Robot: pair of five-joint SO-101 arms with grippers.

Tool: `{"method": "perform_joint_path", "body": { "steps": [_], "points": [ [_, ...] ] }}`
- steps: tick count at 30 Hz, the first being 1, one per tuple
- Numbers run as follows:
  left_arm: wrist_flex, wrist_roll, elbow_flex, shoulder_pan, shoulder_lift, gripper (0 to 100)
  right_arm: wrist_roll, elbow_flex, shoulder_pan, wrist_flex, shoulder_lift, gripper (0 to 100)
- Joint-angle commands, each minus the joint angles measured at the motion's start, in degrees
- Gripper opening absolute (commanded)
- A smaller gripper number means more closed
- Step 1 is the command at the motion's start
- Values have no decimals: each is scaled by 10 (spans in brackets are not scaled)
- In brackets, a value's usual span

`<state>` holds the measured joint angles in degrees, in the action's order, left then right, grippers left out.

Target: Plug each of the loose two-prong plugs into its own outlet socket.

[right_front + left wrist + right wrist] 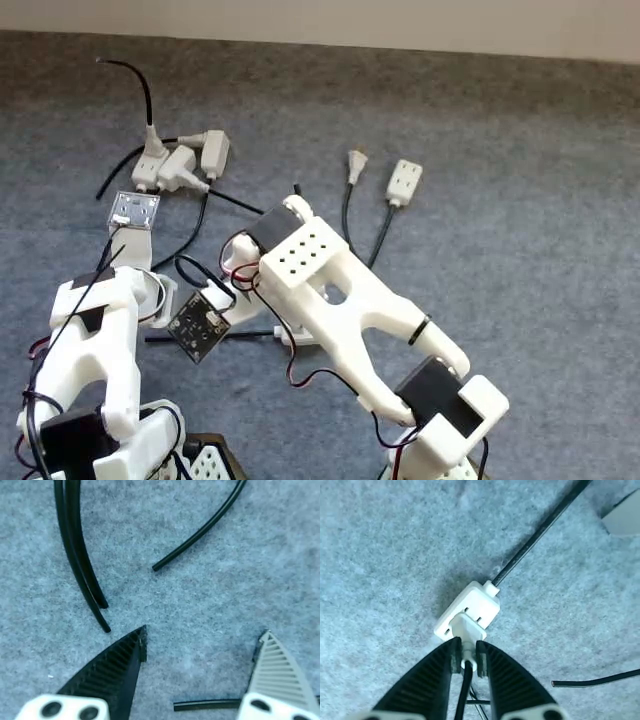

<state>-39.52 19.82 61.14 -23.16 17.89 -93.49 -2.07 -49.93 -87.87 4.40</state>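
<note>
Right fingers (432,677): closed tight on the back end of a white plug (465,627), pinching it where its cord leaves the body. The plug's nose sits against the face of a white outlet socket (476,604), which lies flat near the middle of the surface (380,540). No prong metal shows, but I cannot tell if the plug is fully home.

Left fingers (112,677): wide open, holding nothing, above bare surface among black cords (80,555).

Remaining pair, high view: 1 loose plug (355,160) and 1 free socket (405,180) lie near each other toward the far edge, right of middle, not touching. Toward the far left corner sits a socket block (148,170) with plugs already in it.

Handling (judgement):
- The plugs look light, hard and smooth, so they are likely to twist in a pinch if gripped off-axis.
- The best hold is across the flat sides of the body, behind the 2 prongs.
- The sockets look light too and will probably slide when pushed unless the other arm braces them.
- The cords look springy and may drag a plug off line.

In the way: black cords run across the middle of the surface, around both arms, with loose ends just beside the left fingers.
</note>
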Motion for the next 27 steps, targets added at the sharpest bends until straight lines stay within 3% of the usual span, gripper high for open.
{"method": "perform_joint_path", "body": {
  "steps": [1,13,27],
  "points": [
    [6,8,3,11,-2,323,-6,29,15,-4,-5,7],
    [6,8,3,11,-2,323,-3,25,14,27,-3,7],
    [6,8,3,11,-2,323,-5,32,12,-9,29,7]
  ]
}}
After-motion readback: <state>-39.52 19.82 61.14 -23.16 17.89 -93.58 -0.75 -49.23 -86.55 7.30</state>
